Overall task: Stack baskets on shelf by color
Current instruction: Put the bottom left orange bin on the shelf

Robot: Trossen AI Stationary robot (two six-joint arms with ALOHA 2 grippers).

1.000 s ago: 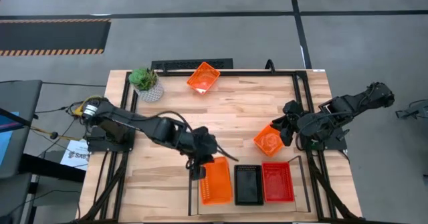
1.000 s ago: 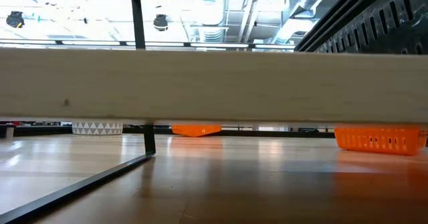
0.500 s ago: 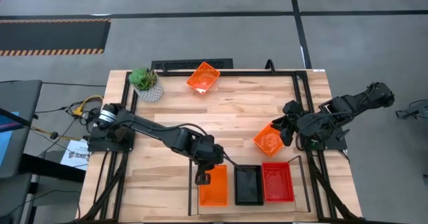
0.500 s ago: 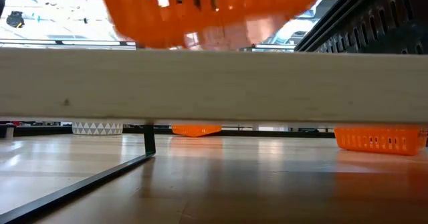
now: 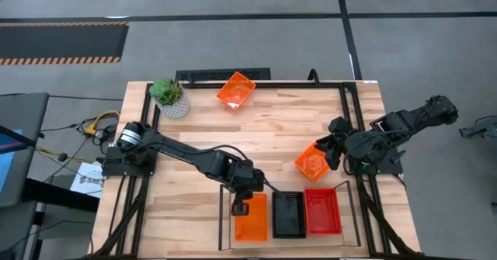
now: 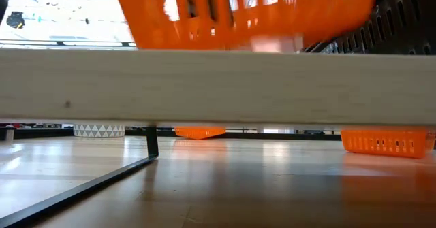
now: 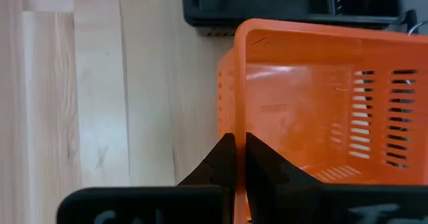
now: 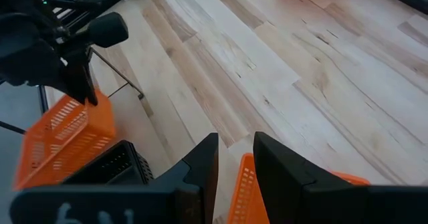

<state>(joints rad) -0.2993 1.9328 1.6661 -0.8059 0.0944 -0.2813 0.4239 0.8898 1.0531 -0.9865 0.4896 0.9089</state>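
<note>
My left gripper (image 5: 240, 206) is shut on an orange basket (image 5: 250, 217) over the left end of the shelf (image 6: 218, 85). In the low view this basket (image 6: 245, 13) shows slightly tilted above the shelf board, its bottom hidden behind the board. A black basket (image 5: 288, 214) and a red basket (image 5: 322, 211) sit beside it on the shelf. My right gripper (image 5: 334, 150) is part open and empty above a second orange basket (image 5: 311, 163) right of the table's middle. A third orange basket (image 5: 236, 89) lies at the far edge. My left gripper pinches the orange basket's left side wall (image 7: 235, 120) at its rim, one finger (image 7: 222, 154) outside and one (image 7: 261, 160) inside. It comes from above, pointing down. Whether the basket rests on the board, I cannot tell. My right gripper has nothing between its two fingers, which are well above the second orange basket. It comes slanting down from the table's right. In the low view the basket (image 6: 385, 141) has its bottom on the table.
A potted plant (image 5: 171, 97) in a white patterned pot stands at the far left corner. The shelf's thin black end frames (image 5: 351, 206) rise at either end of the board. Bare wood tabletop (image 5: 264, 136) lies between the shelf and the far edge.
My left gripper has carried the orange basket toward the table's near edge and a little right, over the shelf's left end. The basket has come into the low view above the board and dropped lower. It has levelled out from a tilt.
</note>
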